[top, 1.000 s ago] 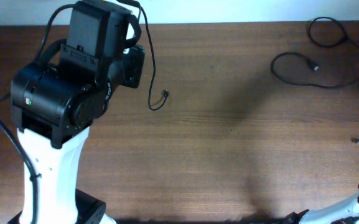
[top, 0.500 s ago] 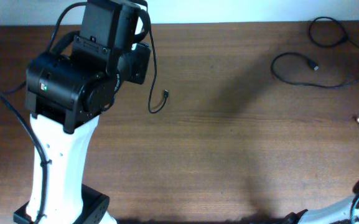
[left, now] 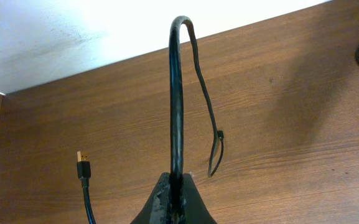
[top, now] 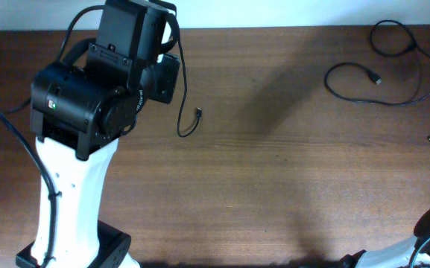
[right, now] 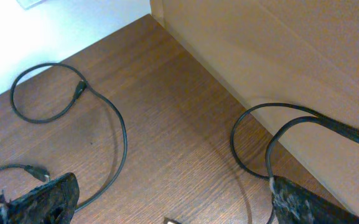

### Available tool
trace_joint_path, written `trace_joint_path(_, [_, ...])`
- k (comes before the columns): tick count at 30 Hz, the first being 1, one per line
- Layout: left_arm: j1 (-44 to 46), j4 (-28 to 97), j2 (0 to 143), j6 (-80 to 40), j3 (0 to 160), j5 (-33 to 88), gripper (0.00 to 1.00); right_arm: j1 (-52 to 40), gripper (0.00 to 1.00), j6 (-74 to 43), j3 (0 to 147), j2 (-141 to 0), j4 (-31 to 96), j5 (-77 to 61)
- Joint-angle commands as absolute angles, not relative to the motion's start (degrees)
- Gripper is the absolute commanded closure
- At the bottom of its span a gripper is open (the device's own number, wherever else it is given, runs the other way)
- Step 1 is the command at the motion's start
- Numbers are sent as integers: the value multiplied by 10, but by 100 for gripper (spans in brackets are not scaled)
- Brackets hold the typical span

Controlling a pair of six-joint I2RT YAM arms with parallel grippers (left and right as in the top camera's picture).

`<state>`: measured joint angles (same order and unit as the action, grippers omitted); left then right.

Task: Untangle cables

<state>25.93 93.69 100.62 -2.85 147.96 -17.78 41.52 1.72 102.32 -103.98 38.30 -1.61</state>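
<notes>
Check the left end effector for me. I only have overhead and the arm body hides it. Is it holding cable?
Observer: Yes. In the left wrist view the left end effector is shut on the black cable, which rises from the fingers, bends over at the top and drops to a small plug.
Operator: And the right one? Overhead barely catches that arm at the bottom edge.
Observer: The right wrist view shows the right end effector open, fingers wide apart, and I see nothing gripped. A looped cable lies on the wood below it.
</notes>
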Motion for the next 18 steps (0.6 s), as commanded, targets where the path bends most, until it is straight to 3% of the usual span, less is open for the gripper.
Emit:
trace_joint_path(1, [262,936,1006,-34,1482,-175,100,416,2,9,1021,-1026,382,-5])
trace_joint_path(18, [262,936,1007,-34,1482,-175,100,556,2,-1,996,-1071,346,5])
